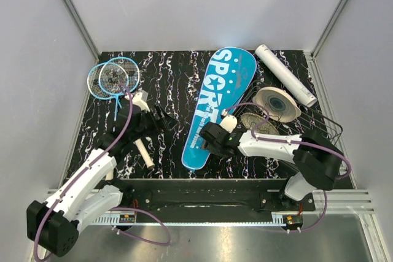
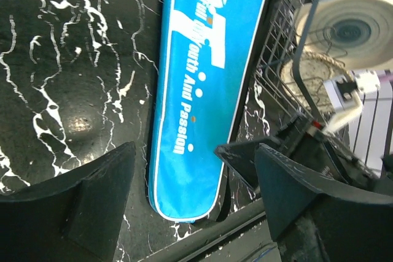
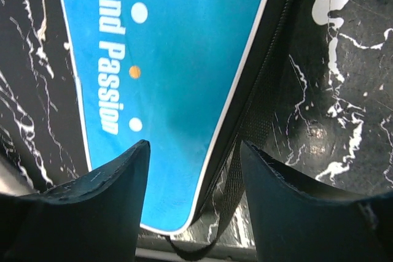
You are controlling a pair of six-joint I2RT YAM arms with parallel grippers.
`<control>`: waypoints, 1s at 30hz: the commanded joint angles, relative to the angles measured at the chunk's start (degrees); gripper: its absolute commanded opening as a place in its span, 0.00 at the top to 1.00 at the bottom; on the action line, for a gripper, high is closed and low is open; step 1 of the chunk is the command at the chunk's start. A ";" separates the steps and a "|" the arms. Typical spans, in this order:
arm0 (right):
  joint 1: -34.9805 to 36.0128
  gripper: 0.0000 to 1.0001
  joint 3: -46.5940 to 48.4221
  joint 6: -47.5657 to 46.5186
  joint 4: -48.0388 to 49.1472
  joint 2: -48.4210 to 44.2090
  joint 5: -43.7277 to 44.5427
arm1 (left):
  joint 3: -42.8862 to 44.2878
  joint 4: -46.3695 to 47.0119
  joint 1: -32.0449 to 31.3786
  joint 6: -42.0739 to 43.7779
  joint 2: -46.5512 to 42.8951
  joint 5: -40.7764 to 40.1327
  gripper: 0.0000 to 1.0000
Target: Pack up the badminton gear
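Note:
The blue "SPORT" cover [image 1: 218, 99] lies flat at mid-table, narrow end toward me. My right gripper [image 1: 207, 137] is open low over that narrow end; in its wrist view the gripper [image 3: 193, 170] straddles the cover's [image 3: 166, 59] white-piped edge and a black strap [image 3: 245, 157]. My left gripper [image 1: 162, 118] is open and empty, left of the cover; in its wrist view the gripper [image 2: 193, 182] faces the cover [image 2: 196, 90]. Two light-blue rackets [image 1: 113, 78] lie overlapped at far left; one white handle [image 1: 146, 154] shows below my left arm. The white tube [image 1: 285, 75] lies far right.
A black wire basket [image 1: 324, 128] at the right holds round woven discs [image 1: 276, 104]; both also show in the left wrist view, the basket [image 2: 276, 72] and a disc [image 2: 350, 29]. Grey walls close the back and sides. A metal rail [image 1: 209, 185] runs along the near edge.

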 commanded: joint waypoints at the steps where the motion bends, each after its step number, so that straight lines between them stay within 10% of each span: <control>1: -0.36 0.35 1.62 6.25 2.96 2.78 5.50 | -0.14 1.35 -2.77 2.32 -1.70 -1.81 0.20; 9: -2.82 0.44 1.88 1.35 10.60 8.40 3.23 | 1.26 0.03 -6.46 2.58 0.67 -6.20 0.21; 17: -2.47 1.00 12.85 -19.99 10.53 13.59 -2.31 | 0.13 -2.69 -6.82 1.36 -4.50 -14.99 0.22; 30: 2.01 1.00 11.47 -36.54 13.69 14.66 -19.37 | -1.46 -2.18 -6.82 -0.31 -5.75 -14.73 0.23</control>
